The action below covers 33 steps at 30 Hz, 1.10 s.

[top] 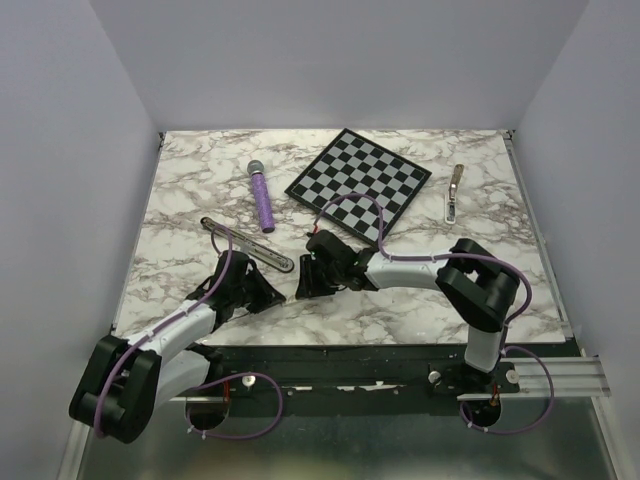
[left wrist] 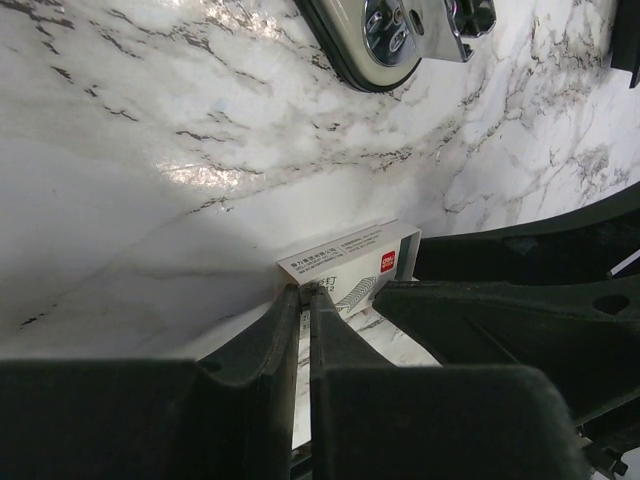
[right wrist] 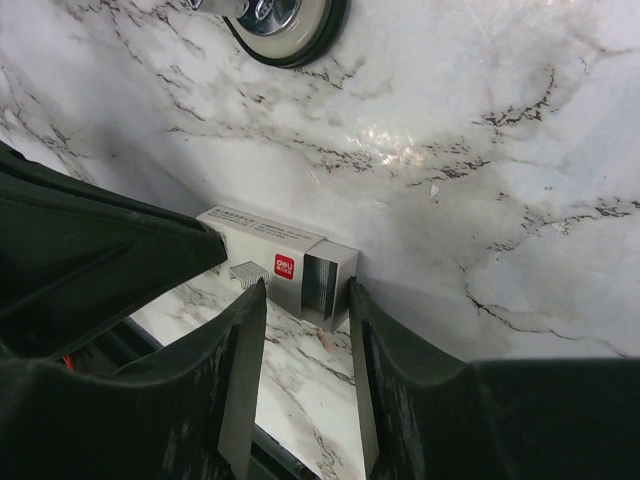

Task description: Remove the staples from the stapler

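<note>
The stapler point(top: 248, 245) lies flat on the marble table, left of centre; its rounded black end with chrome parts shows at the top of the left wrist view point(left wrist: 385, 40) and the right wrist view point(right wrist: 280, 25). A small grey staple box point(left wrist: 345, 262) with a red label lies in front of it. My left gripper point(left wrist: 305, 292) is nearly shut, its tips pinching the box's near edge. My right gripper point(right wrist: 305, 290) is open and straddles the box's open end point(right wrist: 325, 285), where staples show. In the top view the two grippers point(top: 272, 297) point(top: 303, 284) meet and hide the box.
A purple cylinder with a grey head point(top: 262, 200) lies behind the stapler. A chessboard point(top: 358, 185) sits at back centre. A slim gold and silver piece point(top: 455, 192) lies at back right. The table's front edge point(top: 340, 343) is just in front of the grippers.
</note>
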{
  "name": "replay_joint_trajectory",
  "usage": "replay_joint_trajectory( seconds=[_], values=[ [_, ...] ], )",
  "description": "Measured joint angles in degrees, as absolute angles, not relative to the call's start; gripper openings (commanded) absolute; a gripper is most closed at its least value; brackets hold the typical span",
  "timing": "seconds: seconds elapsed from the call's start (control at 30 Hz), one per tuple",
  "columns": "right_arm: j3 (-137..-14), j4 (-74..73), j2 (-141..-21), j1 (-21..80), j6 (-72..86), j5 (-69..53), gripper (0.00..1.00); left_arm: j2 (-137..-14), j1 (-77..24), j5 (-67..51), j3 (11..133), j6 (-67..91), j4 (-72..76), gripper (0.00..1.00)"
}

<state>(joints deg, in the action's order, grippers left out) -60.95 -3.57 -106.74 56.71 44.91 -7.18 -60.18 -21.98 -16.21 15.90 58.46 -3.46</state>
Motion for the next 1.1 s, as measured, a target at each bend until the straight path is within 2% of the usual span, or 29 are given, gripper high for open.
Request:
replay_joint_trajectory(
  seconds=[0.17,0.2,0.23,0.43,0.83,1.1],
  values=[
    [-63.40,-6.72,-107.50,57.34,43.68,-5.19,0.46,-61.08,-21.98,-16.29,15.90,59.00,-2.59,0.19],
    [-63.55,-6.98,-107.53,57.56,43.51,-4.60,0.47,-61.01,-21.98,-16.27,15.90,59.00,-2.68,0.22],
    [-63.70,-7.38,-107.53,57.76,43.42,-4.03,0.47,-60.88,-21.98,-16.21,15.92,58.96,-2.83,0.28],
    [-64.07,-8.19,-107.42,58.65,42.46,-1.34,0.47,-58.83,-22.35,-15.40,16.53,57.76,-6.33,0.36],
    [-65.28,-9.34,-107.24,56.84,40.95,-0.89,0.45,-59.79,-22.41,-14.31,18.59,55.68,-9.15,0.35],
    [-65.95,-9.04,-107.24,56.62,40.88,-1.96,0.40,-60.75,-22.41,-14.33,18.59,55.61,-8.14,0.34]
  ],
)
